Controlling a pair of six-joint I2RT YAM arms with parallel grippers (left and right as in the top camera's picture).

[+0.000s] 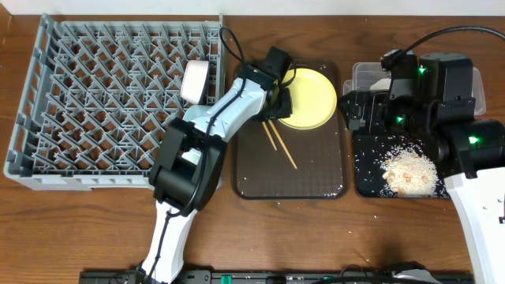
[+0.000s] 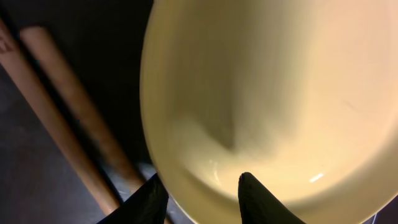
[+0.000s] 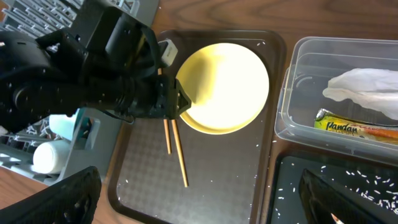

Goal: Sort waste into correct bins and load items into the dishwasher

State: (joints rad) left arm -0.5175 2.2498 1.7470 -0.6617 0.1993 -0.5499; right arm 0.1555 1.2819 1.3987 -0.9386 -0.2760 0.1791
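Three downward views, left wrist nearest, share plate (image 1: 316,99).

Robot lab bench: wooden table (image 1: 79,229), cabled arms (image 1: 225,114), dish rack (image 1: 102,102).

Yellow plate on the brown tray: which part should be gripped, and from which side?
Pinch the yellow plate by its rim, on the edge facing the dish rack, one finger inside, one outside: lying flat, it offers nothing else. The left gripper straddles that spot, beside the chopsticks.

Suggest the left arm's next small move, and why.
Probably close the left gripper firmly on the plate rim: its fingers straddle the rim, whether they pinch it is unclear, and the plate sits on the tray, not yet in the rack.
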